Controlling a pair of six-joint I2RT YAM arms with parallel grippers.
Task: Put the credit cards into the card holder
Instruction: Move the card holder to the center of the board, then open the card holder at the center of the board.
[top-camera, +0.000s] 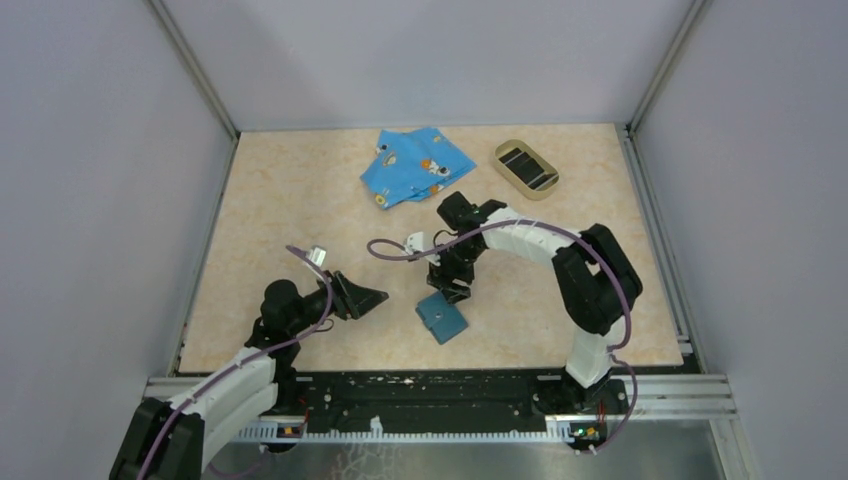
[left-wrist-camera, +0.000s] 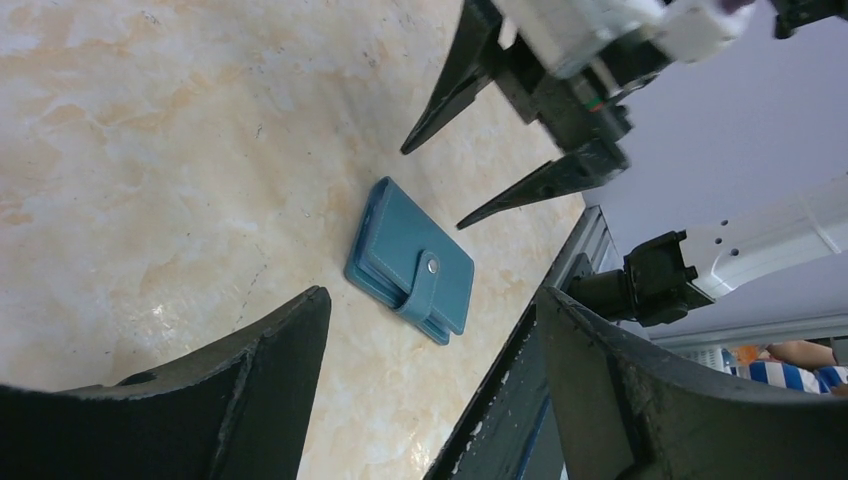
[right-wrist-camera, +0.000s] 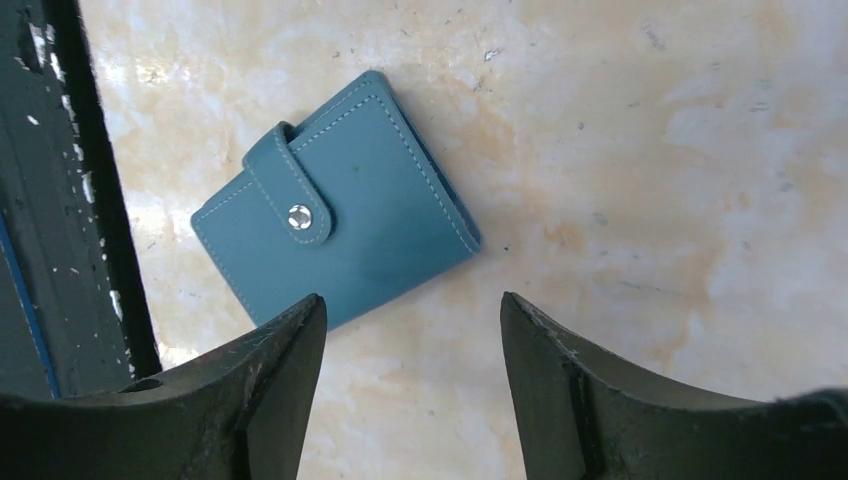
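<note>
The closed holder lies low centre on the desk. The right hand hovers just above it, wide open and empty. The left hand, also spread and empty, is to its left. The cards sit in the tray at upper right.

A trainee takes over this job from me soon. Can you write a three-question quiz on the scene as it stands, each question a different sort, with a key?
1. Fill in the blank: the right hand hovers just above the card holder with its jaws ____.
2. True or false: the card holder's flap is unsnapped and the holder lies spread open.
3. Pick one: the credit cards are
A. inside the card holder
B. in the tan oval tray
C. pinched in the right hand

Key: 1 open; 2 false, as it lies closed with the flap snapped; 3 B.
</note>
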